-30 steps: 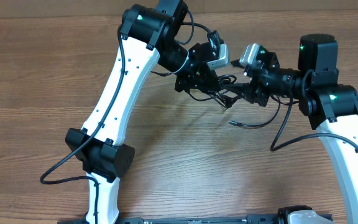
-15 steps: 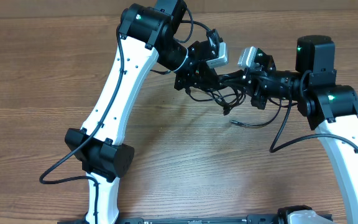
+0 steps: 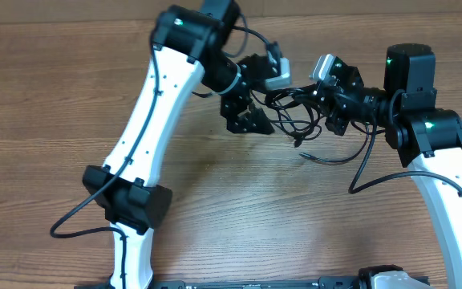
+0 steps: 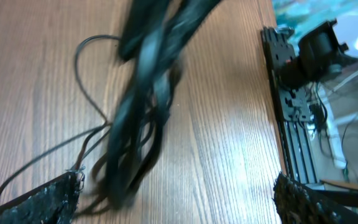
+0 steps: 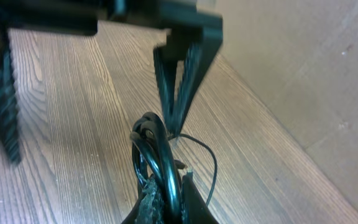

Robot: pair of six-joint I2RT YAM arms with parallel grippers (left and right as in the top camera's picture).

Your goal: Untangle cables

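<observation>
Cables (image 3: pixel 293 112): tangled bundle above table (image 3: pixel 54 96), near far edge, pinched tight in right gripper (image 5: pixel 164 198). Left gripper (image 3: pixel 247 117) spread wide, holding nothing. Likely light, limp, springy; take a loose outer loop.

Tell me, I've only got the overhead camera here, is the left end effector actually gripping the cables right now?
Observer: No. In the left wrist view the left end effector is open. Its fingers sit far apart at the frame's lower corners, and the cables run between them, blurred and unpinched.
Operator: Okay, and is the right one holding them?
Observer: Yes. The right wrist view shows the right end effector shut on a loop of the cables, which arches up just ahead of its tips.
</observation>
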